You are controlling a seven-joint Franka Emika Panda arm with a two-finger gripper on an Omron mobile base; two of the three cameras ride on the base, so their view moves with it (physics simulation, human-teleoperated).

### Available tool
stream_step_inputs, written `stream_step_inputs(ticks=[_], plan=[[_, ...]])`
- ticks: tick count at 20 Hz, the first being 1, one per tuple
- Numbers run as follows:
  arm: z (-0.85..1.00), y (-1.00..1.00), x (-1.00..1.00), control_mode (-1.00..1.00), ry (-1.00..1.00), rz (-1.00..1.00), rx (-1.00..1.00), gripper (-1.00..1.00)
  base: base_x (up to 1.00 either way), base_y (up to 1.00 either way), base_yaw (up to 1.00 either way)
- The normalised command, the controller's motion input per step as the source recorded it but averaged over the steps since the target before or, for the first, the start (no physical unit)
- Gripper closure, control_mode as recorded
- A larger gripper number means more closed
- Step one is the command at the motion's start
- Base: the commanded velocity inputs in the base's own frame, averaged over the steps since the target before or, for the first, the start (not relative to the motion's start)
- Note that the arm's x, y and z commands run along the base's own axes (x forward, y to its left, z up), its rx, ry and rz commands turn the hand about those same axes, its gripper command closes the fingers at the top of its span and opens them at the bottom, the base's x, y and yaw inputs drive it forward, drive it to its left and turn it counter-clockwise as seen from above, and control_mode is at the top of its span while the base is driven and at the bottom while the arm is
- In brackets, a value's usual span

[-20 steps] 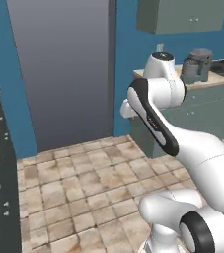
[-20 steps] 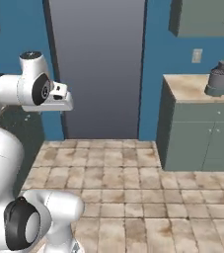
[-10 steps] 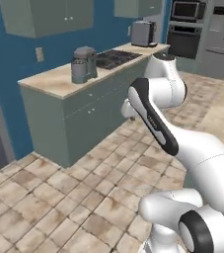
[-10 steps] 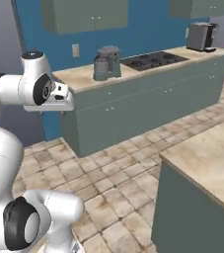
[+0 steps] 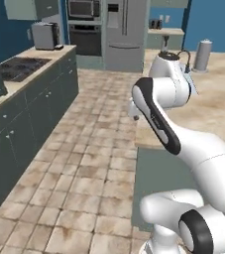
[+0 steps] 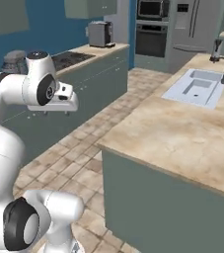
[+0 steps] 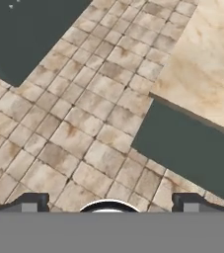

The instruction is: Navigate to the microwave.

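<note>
The microwave (image 5: 83, 9) is built in at the far end of the kitchen, above a black wall oven (image 5: 86, 39). The right base view shows the microwave (image 6: 153, 9) at the top, over the oven (image 6: 151, 37). A tiled aisle runs from me toward it. My gripper (image 7: 108, 203) hangs over the floor tiles, open, its fingertips (image 7: 32, 202) wide apart with nothing between them. The hand (image 6: 59, 101) is held out beside the arm, at counter height.
A long counter (image 5: 29, 74) with a cooktop and a grey box appliance (image 5: 45, 34) lines the left of the aisle. An island counter (image 6: 182, 133) with a sink (image 6: 197, 86) stands to the right, close to the base. A steel fridge (image 5: 126, 30) is beside the oven.
The whole picture has swung: the base turned from the blue wall and side counter to face down the aisle toward the oven wall. The arm's pose looks unchanged.
</note>
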Motion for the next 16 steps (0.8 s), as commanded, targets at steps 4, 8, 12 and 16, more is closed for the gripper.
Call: stream_step_inputs(ticks=[4, 8, 12, 16], plan=[[0.00, 0.00, 0.00, 1.00, 0.00, 0.00, 0.00, -1.00, 1.00, 0.82, -0.42], [0.00, 0.00, 0.00, 1.00, 0.00, 0.00, 0.00, -1.00, 1.00, 0.99, -0.35], [0.00, 0.00, 0.00, 1.00, 0.00, 0.00, 0.00, -1.00, 1.00, 1.00, -0.32], [0.00, 0.00, 0.00, 1.00, 0.00, 0.00, 0.00, -1.00, 1.00, 1.00, -0.32]])
